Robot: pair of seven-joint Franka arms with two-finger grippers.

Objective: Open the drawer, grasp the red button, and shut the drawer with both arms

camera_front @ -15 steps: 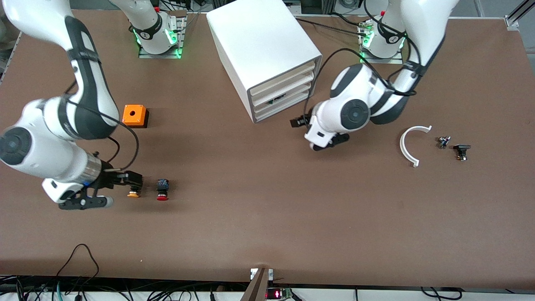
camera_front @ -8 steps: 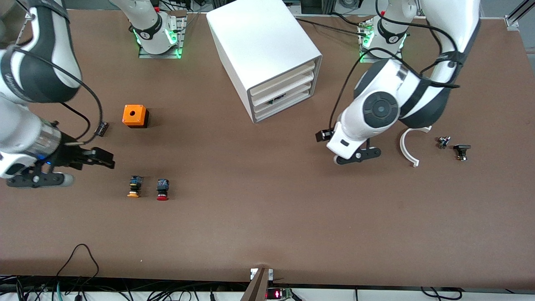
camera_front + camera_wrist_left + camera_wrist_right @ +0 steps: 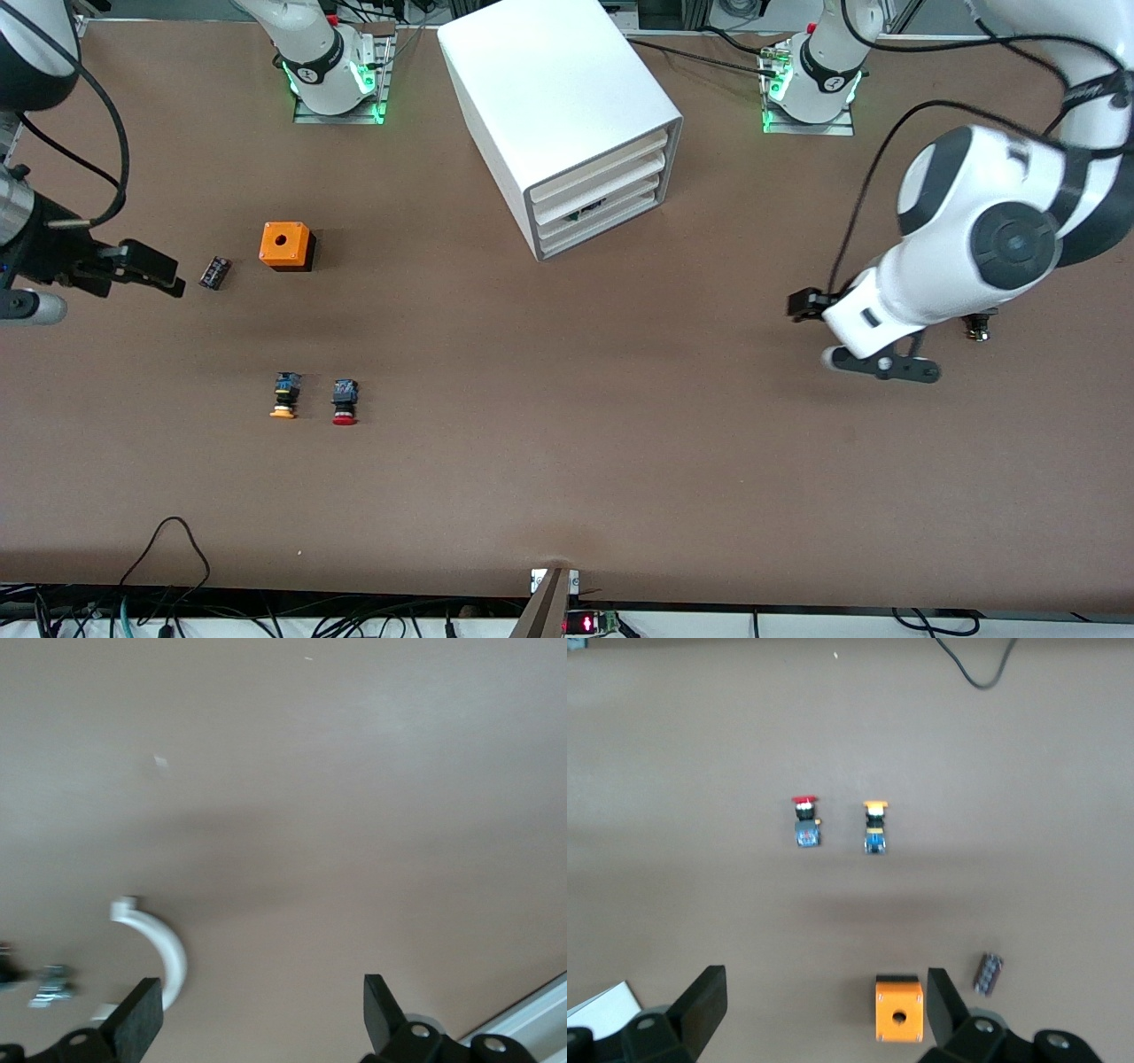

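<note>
The white cabinet (image 3: 558,97) stands at the table's middle, near the bases, with all its cream-fronted drawers (image 3: 602,190) shut. The red-capped button (image 3: 344,403) lies on the table beside an orange-capped button (image 3: 283,396), toward the right arm's end; it also shows in the right wrist view (image 3: 804,821). My right gripper (image 3: 155,268) (image 3: 822,1001) is open and empty, high over the table at the right arm's end, near the orange cube (image 3: 285,245). My left gripper (image 3: 802,304) (image 3: 259,1019) is open and empty over the left arm's end.
A small black component (image 3: 214,272) lies beside the orange cube (image 3: 899,1010). A white curved piece (image 3: 159,948) and a small metal part (image 3: 49,985) lie under the left hand. A black part (image 3: 977,330) shows partly by the left arm.
The right gripper has left the orange-capped button and swung out toward the right arm's end. The left gripper has drawn away from the cabinet's drawers toward the left arm's end.
</note>
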